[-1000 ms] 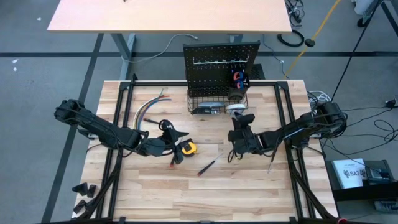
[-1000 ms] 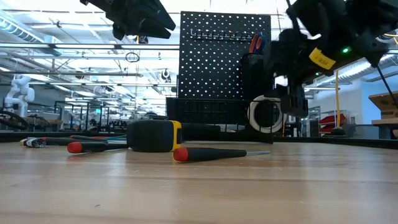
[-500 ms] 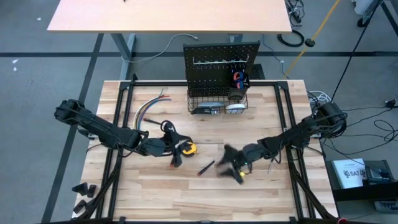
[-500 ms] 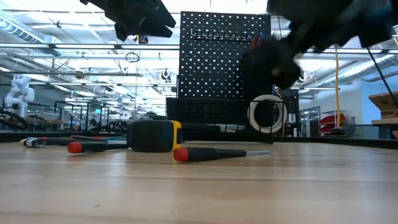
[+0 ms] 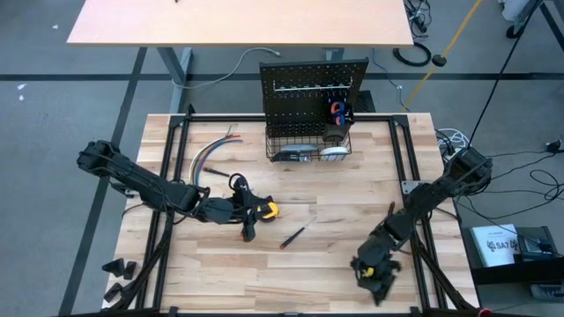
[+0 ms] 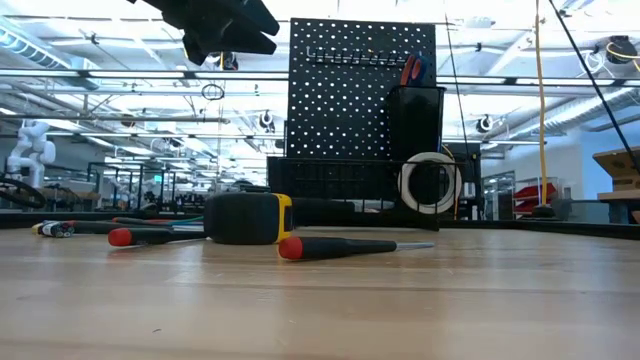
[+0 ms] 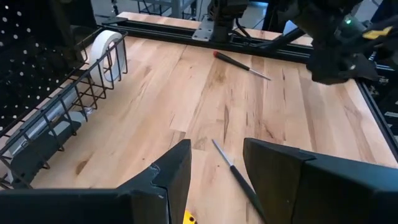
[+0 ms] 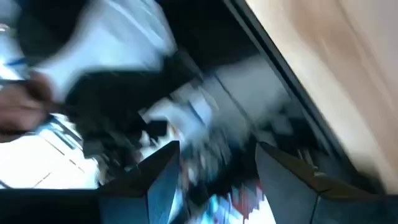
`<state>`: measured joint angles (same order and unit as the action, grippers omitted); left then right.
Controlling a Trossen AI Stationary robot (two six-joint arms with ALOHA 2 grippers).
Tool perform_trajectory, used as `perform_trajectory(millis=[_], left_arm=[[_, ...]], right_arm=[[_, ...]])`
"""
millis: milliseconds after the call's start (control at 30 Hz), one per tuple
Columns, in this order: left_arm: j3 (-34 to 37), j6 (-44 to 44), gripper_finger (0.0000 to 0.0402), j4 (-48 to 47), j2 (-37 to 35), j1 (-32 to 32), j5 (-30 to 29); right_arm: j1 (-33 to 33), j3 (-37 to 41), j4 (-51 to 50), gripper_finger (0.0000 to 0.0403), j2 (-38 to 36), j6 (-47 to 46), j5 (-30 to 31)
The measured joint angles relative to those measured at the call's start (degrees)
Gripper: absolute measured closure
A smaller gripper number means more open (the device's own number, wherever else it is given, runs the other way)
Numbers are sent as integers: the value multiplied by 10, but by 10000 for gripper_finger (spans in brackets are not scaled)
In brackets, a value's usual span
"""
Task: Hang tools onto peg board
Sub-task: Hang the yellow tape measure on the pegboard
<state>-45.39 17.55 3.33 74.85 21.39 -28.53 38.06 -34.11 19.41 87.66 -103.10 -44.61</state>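
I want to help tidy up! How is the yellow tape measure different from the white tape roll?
The tape measure is a black-and-yellow block; the tape roll is a white ring with a hole. The tape measure lies on the table; the tape roll stands on edge in the wire basket. Neither one hangs on a hook.

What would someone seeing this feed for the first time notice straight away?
The black peg board at the table's far edge, its wire basket holding a white tape roll. Next, the yellow tape measure and red-handled screwdrivers lying loose mid-table, with the left gripper open above them. The right gripper, also open and empty, is out at the table's near right edge.
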Motion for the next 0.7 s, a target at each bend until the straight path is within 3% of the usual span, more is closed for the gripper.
perform_trajectory(millis=[167,300,500,600,700], left_arm=[[0,-3,248,0,0,0,0],[0,-4,248,1,0,0,0],[0,-18,248,2,0,0,-1],[0,-18,248,5,0,0,-1],[0,-18,248,7,0,0,-1]], right_arm=[[16,0,-172,200,-12,-46,-90],[11,0,-361,200,-57,16,-50],[11,-54,-689,200,-150,48,179],[21,-116,-837,200,-182,45,362],[41,-183,-949,200,-194,14,598]])
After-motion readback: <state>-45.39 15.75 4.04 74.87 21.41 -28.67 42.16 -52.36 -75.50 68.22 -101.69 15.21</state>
